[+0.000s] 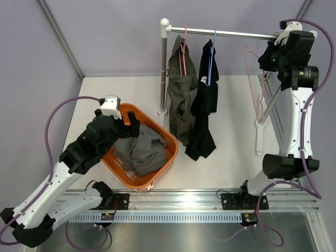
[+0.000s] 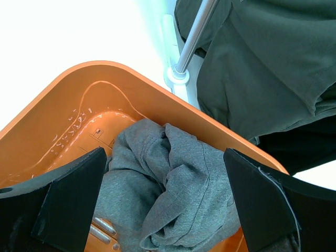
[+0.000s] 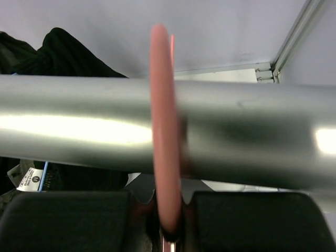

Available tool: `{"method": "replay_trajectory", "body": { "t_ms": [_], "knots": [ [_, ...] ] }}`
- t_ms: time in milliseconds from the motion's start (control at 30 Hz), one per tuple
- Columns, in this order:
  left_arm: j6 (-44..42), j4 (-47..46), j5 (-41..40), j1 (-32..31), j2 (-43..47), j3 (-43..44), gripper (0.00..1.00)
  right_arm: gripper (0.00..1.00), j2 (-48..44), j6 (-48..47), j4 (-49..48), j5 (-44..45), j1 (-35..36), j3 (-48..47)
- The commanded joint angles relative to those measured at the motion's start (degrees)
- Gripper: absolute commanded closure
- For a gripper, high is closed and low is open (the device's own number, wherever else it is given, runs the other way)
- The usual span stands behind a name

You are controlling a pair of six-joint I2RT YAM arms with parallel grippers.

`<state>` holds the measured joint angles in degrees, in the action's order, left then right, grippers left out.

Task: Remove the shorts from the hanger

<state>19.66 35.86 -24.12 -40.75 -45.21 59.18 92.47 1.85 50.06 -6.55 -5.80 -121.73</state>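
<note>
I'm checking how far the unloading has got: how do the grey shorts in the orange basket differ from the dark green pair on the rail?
The grey shorts lie crumpled in the orange basket, while the dark green shorts hang full length from a pink hanger on the rail. The grey shorts are off any hanger; the dark green shorts are still on theirs. The grey shorts are lighter in tone than the dark green shorts. Both are soft fabric shorts.

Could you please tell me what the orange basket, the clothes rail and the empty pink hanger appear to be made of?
The orange basket looks like moulded plastic: glossy, with embossed marks on its floor. The clothes rail looks metal: brushed silver with long bright highlights. The empty pink hanger is smooth and pink; plastic or coated wire, I cannot tell which.
</note>
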Motion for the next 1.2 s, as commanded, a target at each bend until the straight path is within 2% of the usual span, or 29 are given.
{"method": "replay_trajectory", "body": {
  "t_ms": [0, 33, 133, 233, 367, 500, 633, 767, 833, 867, 967, 1167],
  "knots": [
    [-1.03, -3.86, 0.74, 0.15, 0.04, 1.64, 0.01, 0.93, -3.25, 0.88, -0.05, 3.82, -0.44, 0.97],
    [-0.94, -4.13, 0.74, 0.15, -0.05, 1.56, 0.01, 0.88, -3.6, 0.88, -0.31, 4.34, -0.44, 1.58],
    [-1.03, -4.3, 0.83, 0.06, -0.05, 1.47, 0.01, 0.84, -5.27, 1.4, -1.54, 4.35, -0.35, 2.99],
    [-1.03, -4.39, 1.0, 0.15, -0.05, 1.12, 0.01, 0.74, -6.33, 1.75, -1.72, 4.26, -0.44, 3.34],
    [-0.85, -4.39, 0.92, 0.15, 0.03, 0.68, 0.01, 0.55, -8.87, 2.37, -1.9, 4.44, -0.35, 3.87],
    [-1.2, -4.39, 0.22, 0.15, 0.3, 0.5, 0.01, 0.47, -11.34, 3.34, -1.73, 6.28, -0.35, 4.57],
    [-1.55, -4.57, -0.58, 0.15, 0.82, 0.41, 0.01, 0.48, -14.06, 5.0, 0.03, 9.27, -0.26, 4.66],
    [-1.73, -5.27, -1.45, 0.15, 1.44, -0.03, 0.01, 0.48, -19.07, 7.9, -1.63, 6.9, 2.45, 6.77],
    [-1.73, -5.53, -1.72, 0.15, 1.44, -0.03, 0.01, 0.48, -19.95, 7.91, -1.72, 9.43, 6.4, 6.69],
    [-1.9, -5.62, -1.63, 0.15, 1.27, -0.03, 0.01, 0.48, -19.87, 7.91, -1.81, 12.4, 12.42, 6.34],
    [-1.91, -5.88, -1.55, 0.15, 1.18, -0.11, 0.01, 0.47, -18.29, 7.91, -2.16, 16.02, 21.23, 5.28],
    [-1.99, -5.71, -2.07, 0.23, 1.62, -0.73, 0.01, 0.47, -13.9, 8.44, -6.63, 19.45, 28.47, 6.24]
  ]
}}
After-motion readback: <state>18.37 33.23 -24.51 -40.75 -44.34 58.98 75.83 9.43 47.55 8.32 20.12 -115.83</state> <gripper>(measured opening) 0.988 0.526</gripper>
